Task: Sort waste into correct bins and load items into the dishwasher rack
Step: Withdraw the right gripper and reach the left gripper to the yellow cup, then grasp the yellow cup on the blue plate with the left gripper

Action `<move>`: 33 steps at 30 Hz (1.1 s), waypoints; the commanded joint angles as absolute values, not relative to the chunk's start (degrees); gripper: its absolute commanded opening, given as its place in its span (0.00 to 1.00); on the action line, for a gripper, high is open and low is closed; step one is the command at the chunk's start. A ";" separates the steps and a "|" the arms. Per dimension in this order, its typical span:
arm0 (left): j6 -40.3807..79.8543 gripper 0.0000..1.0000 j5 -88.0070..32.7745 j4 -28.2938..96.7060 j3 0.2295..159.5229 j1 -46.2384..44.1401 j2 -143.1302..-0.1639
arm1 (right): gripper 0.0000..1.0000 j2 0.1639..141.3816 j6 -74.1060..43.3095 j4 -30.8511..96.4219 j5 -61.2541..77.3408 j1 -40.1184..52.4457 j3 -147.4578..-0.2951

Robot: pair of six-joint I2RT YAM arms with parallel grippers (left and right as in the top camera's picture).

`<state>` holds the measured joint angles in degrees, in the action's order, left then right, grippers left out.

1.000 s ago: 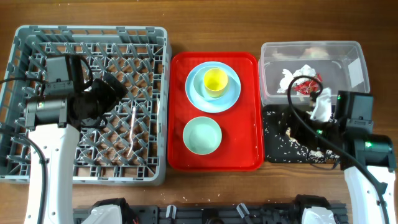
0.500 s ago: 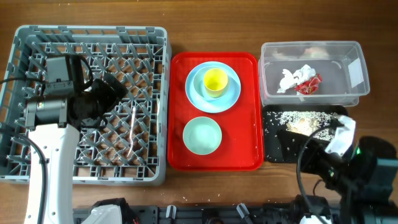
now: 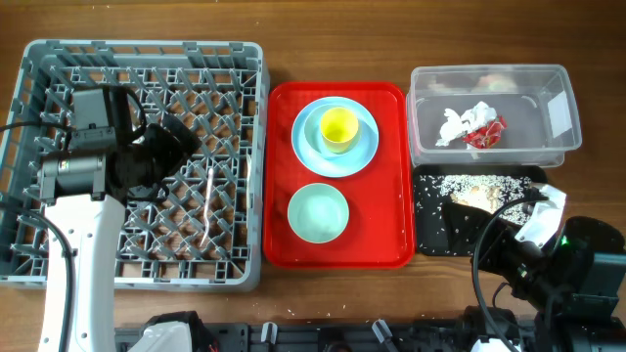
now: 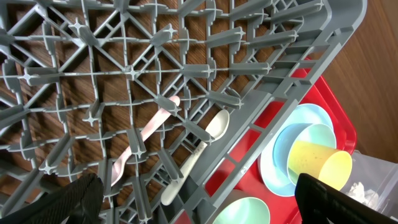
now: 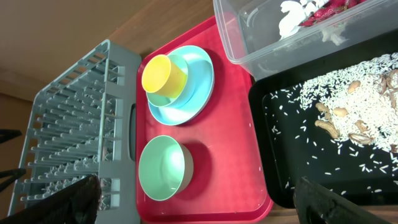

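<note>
From above, the dishwasher rack (image 3: 147, 51) lay at the left of the desk (image 3: 333, 29), with the left tool (image 3: 176, 147) hovering over its pegs. The right tool (image 3: 504, 249) hung near the desk's front edge, beside the black tray (image 3: 427, 240) that held the rice scraps (image 3: 469, 186). The napkin (image 3: 455, 122) and the wrapper (image 3: 486, 134) lay in the clear tub (image 3: 565, 108). On the red tray (image 3: 386, 235), between the rack and the bins, the yellow cup (image 3: 338, 127) stood in a pale green bowl on the blue plate (image 3: 308, 147), and another green bowl (image 3: 318, 213) sat apart from them.

The left wrist view showed that tool spread wide and empty above the white spoon (image 4: 214, 124) and a second pale utensil (image 4: 146, 134), both lying among the pegs.

The right wrist view showed its tool likewise spread, holding nothing.

The waste looked sorted, so the dishes seemed to be the step in hand. The cup was best taken first, pinched across its rim and lifted straight up so that the bowl beneath did not drag. It could then be set between pegs, clear of the cutlery.
</note>
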<state>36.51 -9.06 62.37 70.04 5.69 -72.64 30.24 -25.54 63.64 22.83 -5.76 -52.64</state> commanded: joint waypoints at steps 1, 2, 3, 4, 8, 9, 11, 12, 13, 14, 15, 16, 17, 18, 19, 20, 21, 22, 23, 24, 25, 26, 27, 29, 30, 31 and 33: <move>36.32 1.00 -9.52 62.24 70.61 5.91 -72.34 | 0.99 30.15 -26.11 63.68 21.82 -5.63 -52.80; 36.32 1.00 -9.52 62.24 70.61 5.91 -72.34 | 1.00 30.15 -26.09 63.68 21.82 -5.63 -52.80; 36.32 1.00 -9.52 62.24 70.61 5.91 -72.34 | 1.00 30.15 -26.11 63.66 21.82 -5.63 -52.80; 36.32 1.00 -9.52 62.24 70.61 5.91 -72.34 | 1.00 30.17 -26.09 63.66 21.82 -5.63 -52.80; 36.84 1.00 -11.99 59.77 70.63 5.91 -72.31 | 1.00 30.15 -26.11 63.66 21.82 -5.63 -52.80; 36.58 0.98 -21.21 58.92 70.61 5.80 -72.31 | 1.00 30.15 -26.11 63.66 21.82 -5.63 -52.80; 33.43 0.44 -28.53 56.69 70.63 0.51 -72.47 | 1.00 30.15 -26.11 63.68 21.82 -5.63 -52.80; 33.45 0.33 -26.85 55.88 70.65 -3.05 -72.49 | 1.00 30.15 -26.11 63.66 21.82 -5.63 -52.80; 33.54 0.20 -23.18 55.48 70.91 -6.90 -72.60 | 1.00 30.15 -26.11 63.66 21.82 -5.63 -52.80; 35.24 0.11 -16.60 55.72 72.73 -12.93 -73.43 | 1.00 30.15 -26.11 63.66 21.82 -5.63 -52.80; 35.90 0.09 -14.15 55.75 74.39 -16.16 -74.32 | 1.00 30.15 -26.09 63.66 21.82 -5.63 -52.80; 35.88 0.08 -12.23 56.07 78.46 -21.47 -76.88 | 1.00 30.15 -26.11 63.66 21.82 -5.63 -52.80; 35.83 0.08 -11.09 57.08 85.34 -27.75 -82.24 | 1.00 30.15 -26.09 63.66 21.82 -5.63 -52.80; 35.77 0.06 -9.32 57.95 89.21 -30.41 -85.54 | 1.00 30.15 -26.11 63.66 21.82 -5.63 -52.80; 34.65 0.07 -6.70 59.53 93.84 -32.99 -89.89 | 1.00 30.15 -26.09 63.66 21.82 -5.63 -52.80; 33.04 0.11 -4.29 61.71 99.04 -35.14 -95.09 | 1.00 30.15 -26.09 63.66 21.82 -5.63 -52.80; 30.09 0.13 -3.62 64.34 104.84 -36.73 -101.32 | 1.00 30.15 -26.11 63.66 21.82 -5.63 -52.80; 25.78 0.20 -2.59 64.73 111.07 -38.41 -111.28 | 0.99 30.15 -26.11 63.66 21.82 -5.63 -52.80; 25.69 0.30 -0.51 63.29 111.13 -38.72 -113.91 | 1.00 30.15 -26.11 63.66 21.82 -5.63 -52.80; 25.69 0.31 2.17 61.89 111.13 -38.85 -116.92 | 1.00 30.15 -26.09 63.66 21.82 -5.63 -52.80; 25.67 0.31 3.55 61.01 111.11 -38.85 -118.91 | 1.00 30.15 -26.09 63.66 21.82 -5.63 -52.80; 25.67 0.27 4.14 60.36 111.11 -38.85 -120.27 | 1.00 30.15 -26.11 63.66 21.82 -5.63 -52.80; 25.69 0.24 4.16 59.35 111.11 -38.85 -122.30 | 1.00 30.15 -26.09 63.66 21.82 -5.63 -52.80; 25.67 0.23 4.19 59.09 111.11 -38.89 -124.29 | 1.00 30.15 -26.11 63.66 21.82 -5.63 -52.80; 25.69 0.23 4.19 59.09 111.11 -38.89 -124.81 | 1.00 30.15 -26.11 63.66 21.82 -5.63 -52.80; 25.69 0.23 4.19 59.09 111.11 -38.89 -125.43 | 1.00 30.15 -26.11 63.68 21.82 -5.63 -52.80; 25.69 0.23 4.16 58.70 110.52 -38.89 -126.04 | 1.00 30.15 -26.09 63.66 21.82 -5.63 -52.80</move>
